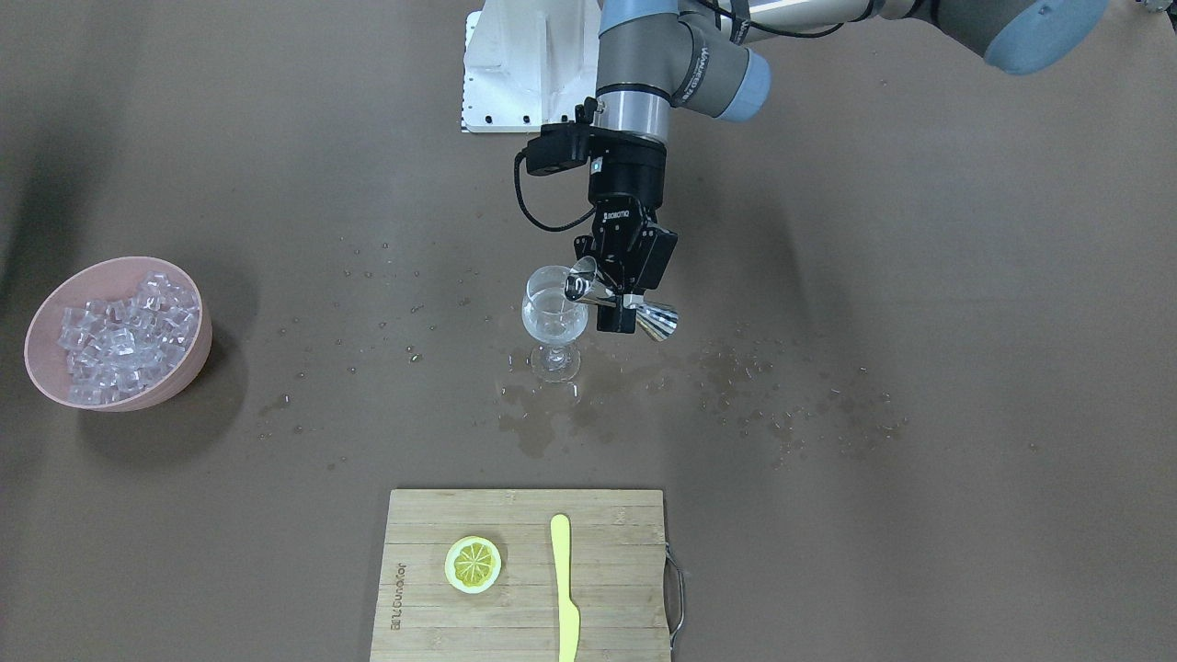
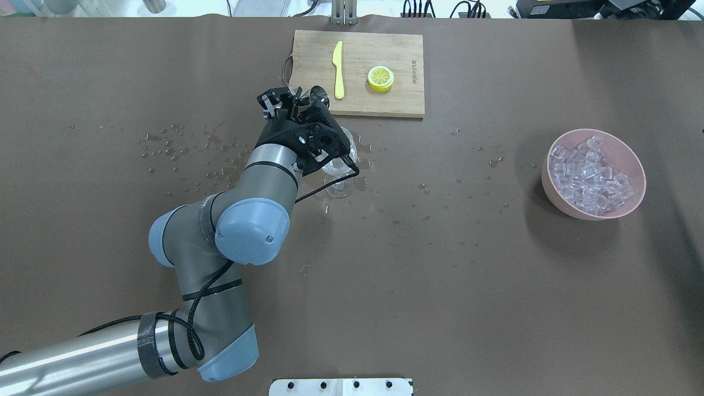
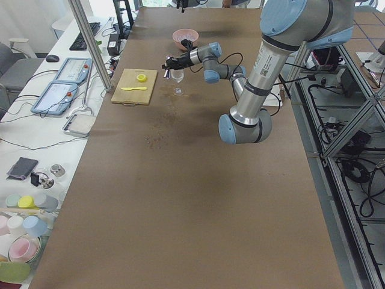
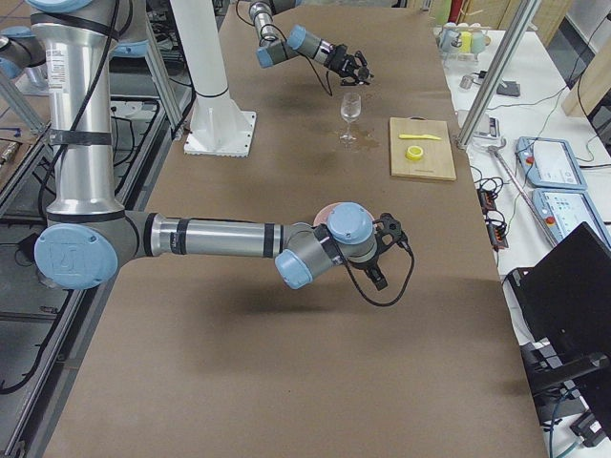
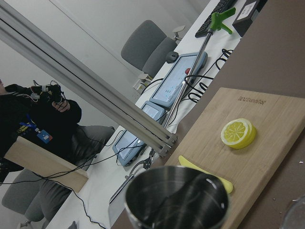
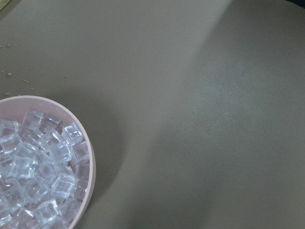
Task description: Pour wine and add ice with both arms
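Observation:
My left gripper is shut on a steel double-ended jigger and holds it tipped on its side, one mouth over the rim of a clear wine glass. The glass stands mid-table and seems to hold some clear liquid. The jigger's open cup fills the bottom of the left wrist view. The ice, a heap of clear cubes, lies in a pink bowl, which also shows in the right wrist view. My right gripper shows in the exterior left and right views, beside the bowl; I cannot tell if it is open.
A bamboo cutting board with a lemon slice and a yellow knife lies at the operators' edge. Water drops and a puddle surround the glass foot. The white stand is at the robot's side.

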